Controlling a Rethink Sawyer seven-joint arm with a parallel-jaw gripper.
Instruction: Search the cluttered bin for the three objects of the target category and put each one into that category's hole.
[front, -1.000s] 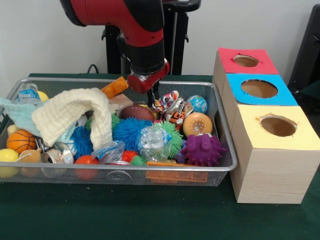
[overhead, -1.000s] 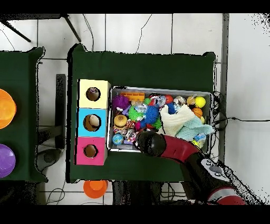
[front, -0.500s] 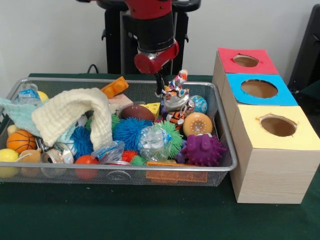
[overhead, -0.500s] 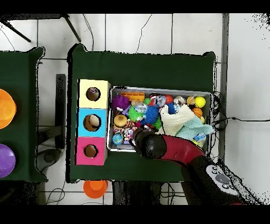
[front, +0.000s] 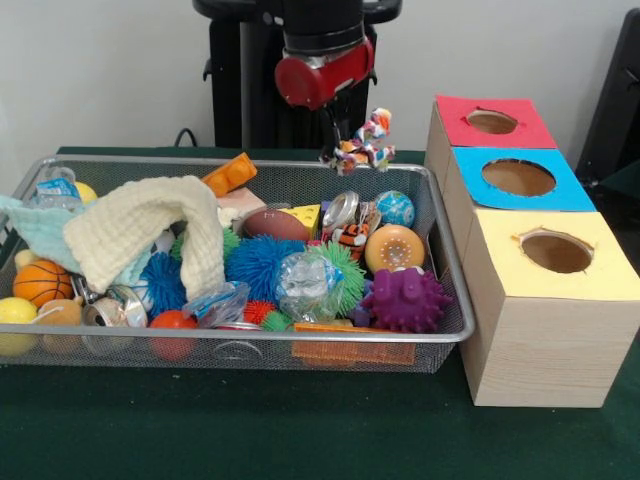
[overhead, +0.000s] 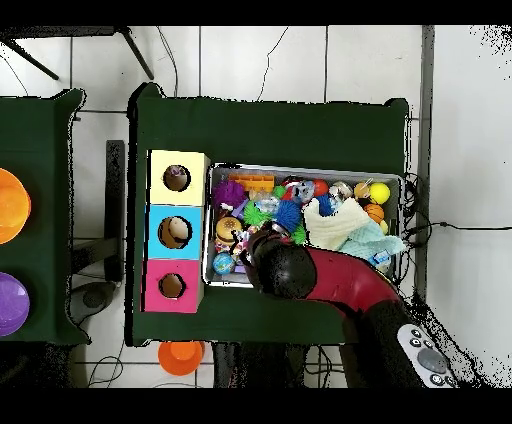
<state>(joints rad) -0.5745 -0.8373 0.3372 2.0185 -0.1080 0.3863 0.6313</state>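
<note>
- Multicoloured crinkled toy (front: 360, 145): hangs in the air above the far rim of the wire bin (front: 452, 300), clear of the contents below; its exact kind is hard to make out.
- Gripper (front: 333, 138): jaws narrow, pinched on the toy's left end; the red and black arm (front: 318, 60) is cut off at the top edge.
- Three-hole box (front: 530, 250): stands just right of the bin; red, blue and yellow tops, each with a round hole, pale wood-grain sides.
- Bin contents under the toy: silver can (front: 342, 212), small globe ball (front: 396, 208), tan toy burger (front: 394, 248), brown football (front: 274, 224).
- Near right corner: purple knobbly ball (front: 405, 299); beside it a green spiky ball (front: 343, 275), a blue spiky ball (front: 262, 264) and crumpled clear plastic (front: 305, 283).
- Left half: cream knitted cloth (front: 150, 232) draped over a heap, hiding what lies beneath; small basketball (front: 42, 282) near the left wall.
- Overhead view: the arm covers part of the toy and the bin's robot-side edge.
</note>
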